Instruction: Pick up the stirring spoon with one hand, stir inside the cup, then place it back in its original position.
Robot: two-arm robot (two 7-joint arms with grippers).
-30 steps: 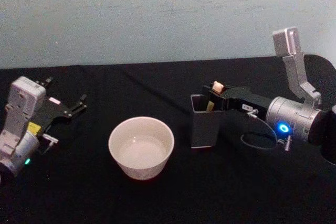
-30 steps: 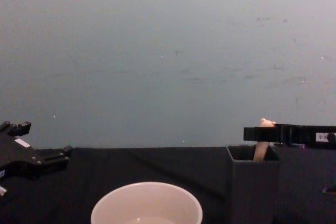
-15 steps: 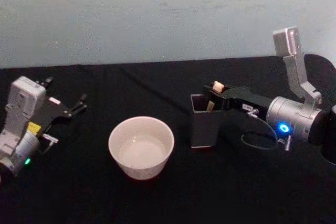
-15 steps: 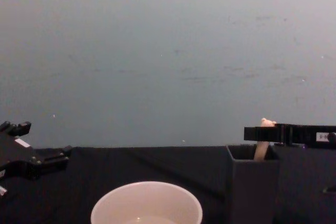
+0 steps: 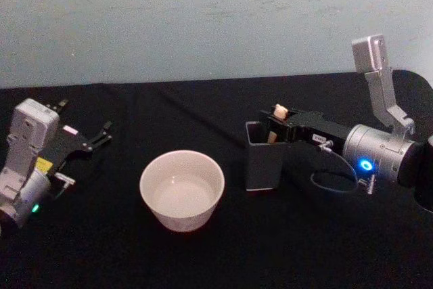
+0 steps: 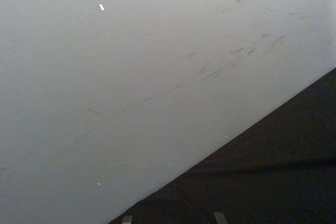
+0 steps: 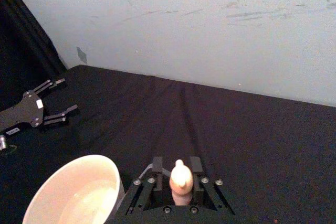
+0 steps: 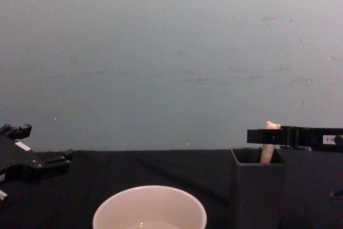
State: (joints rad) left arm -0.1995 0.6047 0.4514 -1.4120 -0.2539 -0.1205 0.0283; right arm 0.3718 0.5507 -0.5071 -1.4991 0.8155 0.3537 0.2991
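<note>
The spoon (image 5: pixel 277 121) stands upright in the dark grey holder (image 5: pixel 264 164), and its beige handle with the small bear head comes out above the rim. The right gripper (image 5: pixel 277 126) reaches in from the right side at the height of the handle. In the right wrist view the two fingers (image 7: pixel 157 166) stand on both sides of the handle (image 7: pixel 180 182) and are starting to open, so I judge that the gripper is releasing the spoon.

Compared with one second ago, almost nothing has moved. The right gripper has gone only a very little forward over the holder, and the spoon has not risen at all. The holder has not tilted or shifted, and now it stands as before. For the task this means that the spoon is back in the holder and its release has begun.

The cup (image 5: pixel 182 190) stands to the left of the holder, a little apart from it, with some liquid inside. The left gripper (image 5: pixel 95 141) stays parked far on the left side of the black table (image 5: pixel 304 248), with its fingers spread and holding nothing.

The next move must open the gripper further and leave the spoon in the holder, otherwise the holder may tip.
</note>
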